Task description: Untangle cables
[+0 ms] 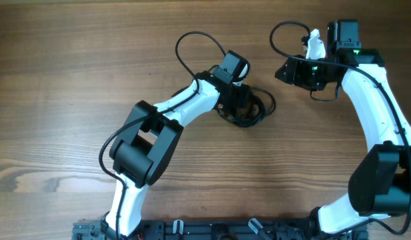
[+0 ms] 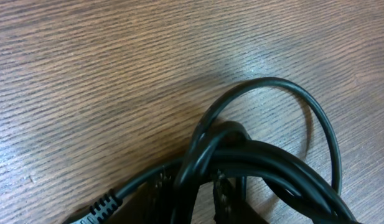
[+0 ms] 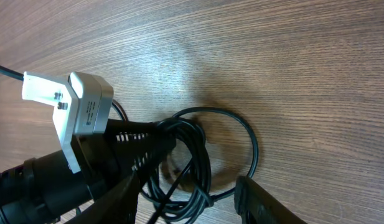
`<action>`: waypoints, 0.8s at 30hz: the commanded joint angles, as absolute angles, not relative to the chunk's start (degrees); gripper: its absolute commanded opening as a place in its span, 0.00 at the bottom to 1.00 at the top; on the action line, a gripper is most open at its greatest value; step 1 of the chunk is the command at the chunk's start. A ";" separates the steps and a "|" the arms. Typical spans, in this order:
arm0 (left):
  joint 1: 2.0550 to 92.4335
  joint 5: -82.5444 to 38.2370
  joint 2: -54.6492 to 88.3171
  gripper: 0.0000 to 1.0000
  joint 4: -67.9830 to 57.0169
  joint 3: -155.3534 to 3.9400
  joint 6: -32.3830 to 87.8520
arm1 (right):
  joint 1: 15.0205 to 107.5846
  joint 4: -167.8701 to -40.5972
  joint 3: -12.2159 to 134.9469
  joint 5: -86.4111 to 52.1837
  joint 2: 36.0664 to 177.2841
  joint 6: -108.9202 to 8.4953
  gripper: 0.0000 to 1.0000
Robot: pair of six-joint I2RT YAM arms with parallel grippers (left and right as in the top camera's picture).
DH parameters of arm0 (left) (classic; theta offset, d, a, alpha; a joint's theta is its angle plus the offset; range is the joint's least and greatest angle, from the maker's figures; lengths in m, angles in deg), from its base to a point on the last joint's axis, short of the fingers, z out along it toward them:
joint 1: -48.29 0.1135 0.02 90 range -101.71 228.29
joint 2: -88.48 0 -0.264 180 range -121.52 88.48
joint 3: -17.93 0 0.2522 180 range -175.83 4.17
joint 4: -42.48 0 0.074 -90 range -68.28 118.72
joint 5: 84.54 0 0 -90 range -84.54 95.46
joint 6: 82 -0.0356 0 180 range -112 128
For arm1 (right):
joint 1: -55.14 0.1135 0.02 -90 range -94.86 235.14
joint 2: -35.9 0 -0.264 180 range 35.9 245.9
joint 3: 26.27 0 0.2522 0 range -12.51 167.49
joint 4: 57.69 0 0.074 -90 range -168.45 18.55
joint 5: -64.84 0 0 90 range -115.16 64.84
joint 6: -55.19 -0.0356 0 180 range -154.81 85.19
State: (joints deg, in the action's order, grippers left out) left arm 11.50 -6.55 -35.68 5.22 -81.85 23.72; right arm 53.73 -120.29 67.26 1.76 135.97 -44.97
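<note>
The cables (image 1: 257, 110) are thin black cords lying knotted in one bunch on the wood table, right of centre. My left gripper (image 1: 240, 101) is down in the bunch. In the left wrist view its fingers (image 2: 189, 208) are closed to a narrow gap on a strand of the cables (image 2: 272, 155). A ribbed plug end (image 2: 97, 208) lies at the lower left. My right gripper (image 1: 284, 72) is open and empty, up and right of the bunch, apart from it. In the right wrist view its fingers (image 3: 192, 202) frame the cables (image 3: 201, 165) and the left gripper (image 3: 151, 149).
The arms' own thicker black wires loop over the table at the back (image 1: 198, 39) and the back right (image 1: 285, 33). The left arm's white link (image 1: 185, 103) stretches from the front left to the bunch. Bare wood table (image 1: 72, 80) lies on the left.
</note>
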 commanded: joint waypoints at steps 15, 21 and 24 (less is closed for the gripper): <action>18.05 -13.96 -19.22 0.04 2.44 -82.18 37.23 | 56.90 -122.25 67.63 15.44 136.24 -28.51 0.47; 18.58 -14.57 -19.20 0.04 -4.25 -82.15 37.45 | 59.61 -117.62 67.65 15.07 136.24 -34.41 0.53; 19.72 -11.62 -19.20 0.04 -5.36 -82.15 38.98 | 55.76 -113.10 67.65 18.00 136.17 -42.37 0.54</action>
